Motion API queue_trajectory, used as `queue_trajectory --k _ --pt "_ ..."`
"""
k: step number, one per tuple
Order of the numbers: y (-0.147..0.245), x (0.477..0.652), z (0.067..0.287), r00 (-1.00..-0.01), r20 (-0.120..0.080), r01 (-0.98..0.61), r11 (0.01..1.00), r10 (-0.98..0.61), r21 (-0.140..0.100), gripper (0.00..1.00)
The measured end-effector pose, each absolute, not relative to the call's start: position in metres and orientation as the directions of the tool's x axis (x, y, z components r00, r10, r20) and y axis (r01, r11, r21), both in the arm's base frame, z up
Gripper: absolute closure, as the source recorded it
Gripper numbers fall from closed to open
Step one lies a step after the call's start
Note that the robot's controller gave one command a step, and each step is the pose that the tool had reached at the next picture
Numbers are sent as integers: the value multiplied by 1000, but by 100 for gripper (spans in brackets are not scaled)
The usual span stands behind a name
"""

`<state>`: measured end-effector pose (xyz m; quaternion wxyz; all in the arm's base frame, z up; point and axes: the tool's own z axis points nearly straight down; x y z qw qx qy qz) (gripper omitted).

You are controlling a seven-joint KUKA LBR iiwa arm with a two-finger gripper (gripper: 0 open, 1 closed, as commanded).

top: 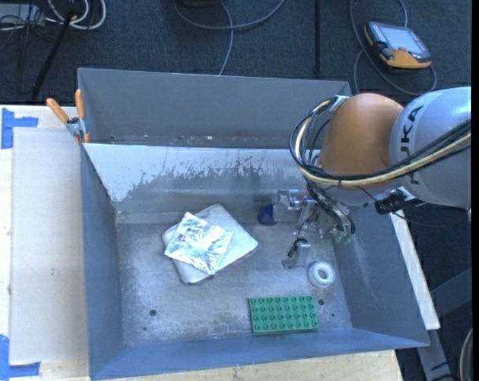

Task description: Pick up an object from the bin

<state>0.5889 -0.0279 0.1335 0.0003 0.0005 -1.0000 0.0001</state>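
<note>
My pincer [293, 254] hangs just beyond the green plate [283, 313], spread or pressed, I can't tell. The white ring [322, 274], off the plate's far corner, looks nearest: centre over it, then drop straight.

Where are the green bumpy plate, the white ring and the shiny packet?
green bumpy plate [283, 314]: camera view, middle of its studded top.
white ring [314, 274]: camera view, its left rim.
shiny packet [196, 243]: camera view, its crinkled middle.
</note>
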Motion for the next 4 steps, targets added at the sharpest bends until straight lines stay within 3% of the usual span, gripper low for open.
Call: queue_trajectory --k 1,2,3,4 --pt "-126 549 83 -995 7 -99 995 -99 -2 0" --pt "-136 522 69 -861 2 -509 861 -509 2 0" --pt "-136 523 70 -862 0 -507 862 -507 2 100" --pt "-121 540 214 -864 -7 -503 864 -503 -6 100"
